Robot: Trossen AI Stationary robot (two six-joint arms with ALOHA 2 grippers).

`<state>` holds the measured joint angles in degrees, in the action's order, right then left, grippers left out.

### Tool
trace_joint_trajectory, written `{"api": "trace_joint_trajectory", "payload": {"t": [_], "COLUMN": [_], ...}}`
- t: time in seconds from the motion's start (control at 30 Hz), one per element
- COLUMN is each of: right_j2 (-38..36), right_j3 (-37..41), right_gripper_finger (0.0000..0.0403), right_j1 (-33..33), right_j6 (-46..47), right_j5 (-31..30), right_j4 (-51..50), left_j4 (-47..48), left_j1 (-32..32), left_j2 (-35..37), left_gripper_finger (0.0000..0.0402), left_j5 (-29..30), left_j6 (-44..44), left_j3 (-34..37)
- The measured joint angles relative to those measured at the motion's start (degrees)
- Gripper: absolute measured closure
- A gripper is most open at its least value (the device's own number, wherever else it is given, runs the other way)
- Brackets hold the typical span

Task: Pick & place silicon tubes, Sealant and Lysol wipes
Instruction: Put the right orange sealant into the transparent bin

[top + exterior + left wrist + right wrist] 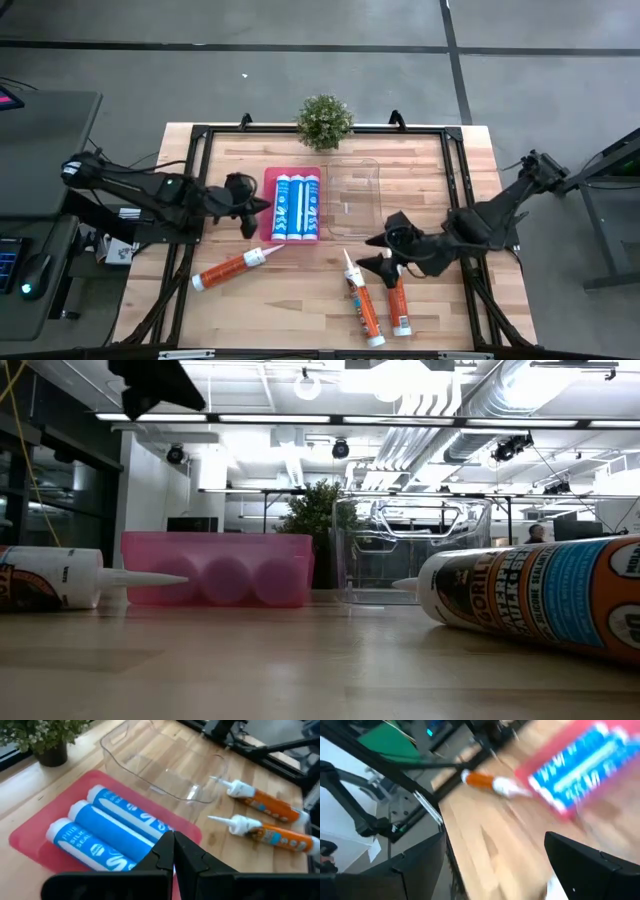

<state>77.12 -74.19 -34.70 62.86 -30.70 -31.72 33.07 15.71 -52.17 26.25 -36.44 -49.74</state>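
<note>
1. The left gripper (262,205) is hovering at the 9 o'clock edge of the pink tray (270,232), its fingers pressed together with nothing between them, as the left wrist view shows.
2. Three blue silicone tubes (299,207) are lying side by side in that tray, and the clear bin (354,198) at its 3 o'clock side is sitting empty.
3. The right gripper (382,252) is hanging with its fingers spread wide over the table, just at 12 o'clock of two orange sealant tubes (382,303), gripping nothing.
4. A third orange sealant tube (232,270) is lying apart, at 7 o'clock of the tray, nozzle pointing toward it.
5. No Lysol wipes are showing anywhere on the table.
6. Risk: the two sealant tubes are lying close together, so spread fingers coming down may straddle both or nudge one into a roll.
7. Risk: a pinch near the tapered nozzle would likely slip, since the round body is giving little purchase.
8. Risk: both grippers are working near the table's middle, so arms reaching for the bin could collide.
</note>
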Motion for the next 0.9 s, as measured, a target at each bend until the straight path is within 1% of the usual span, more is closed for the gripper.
{"api": "trace_joint_trajectory", "payload": {"t": [0.27, 0.33, 0.4, 0.53, 0.63, 0.73, 0.9], "right_j2": [0.13, 0.56, 1.54, 5.02, 7.99, 10.63, 14.86], "right_j3": [0.0, 0.0, 0.0, 0.0, 0.0, 0.0, 0.0], "right_gripper_finger": [0.0069, 0.0069, 0.0069, 0.0069, 0.0069, 0.0069, 0.0069], "right_j1": [-3.02, -2.8, -2.21, -0.76, 0.0, 0.55, 0.73], "right_j6": [30.13, 36.69, 40.93, 44.82, 45.01, 44.9, 45.12], "right_j5": [6.89, 10.54, 15.5, 24.67, 28.87, 31.27, 32.4], "right_j4": [-17.88, -22.37, -26.75, -32.84, -33.93, -33.68, -33.18], "left_j4": [4.06, 4.72, 5.71, 6.83, 7.39, 7.96, 7.99], "left_j1": [7.99, 9.65, 10.89, 13.06, 14.12, 14.44, 14.44], "left_j2": [2.61, 2.63, 2.63, 2.61, 2.61, 2.61, 2.61], "left_gripper_finger": [0.0401, 0.0401, 0.0401, 0.0401, 0.0401, 0.0401, 0.0401], "left_j5": [6.03, 7.43, 8.41, 9.95, 11.18, 12.2, 12.24], "left_j6": [-3.28, -4.38, -4.9, -6.3, -6.92, -7.57, -7.57], "left_j3": [0.0, 0.0, 0.0, 0.0, 0.0, 0.0, 0.0]}}
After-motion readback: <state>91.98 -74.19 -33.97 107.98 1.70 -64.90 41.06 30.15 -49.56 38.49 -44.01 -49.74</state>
